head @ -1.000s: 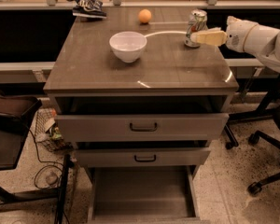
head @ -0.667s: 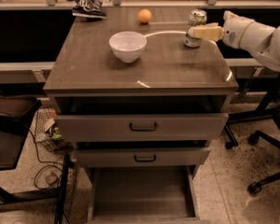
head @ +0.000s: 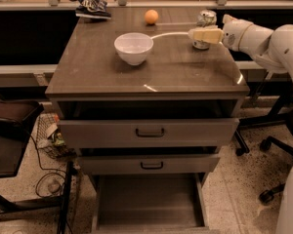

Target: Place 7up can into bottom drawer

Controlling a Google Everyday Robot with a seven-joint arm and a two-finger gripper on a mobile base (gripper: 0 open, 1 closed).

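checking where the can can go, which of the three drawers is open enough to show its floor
The bottom drawer, pulled far out, grey floor showing; the top drawer and middle drawer are barely out. The gripper is at the 7up can.

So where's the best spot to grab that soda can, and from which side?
Its curved side wall, mid-height, since the 7up can stands upright at the right rear of the cabinet top. Come level from the right, where the gripper is, close by.
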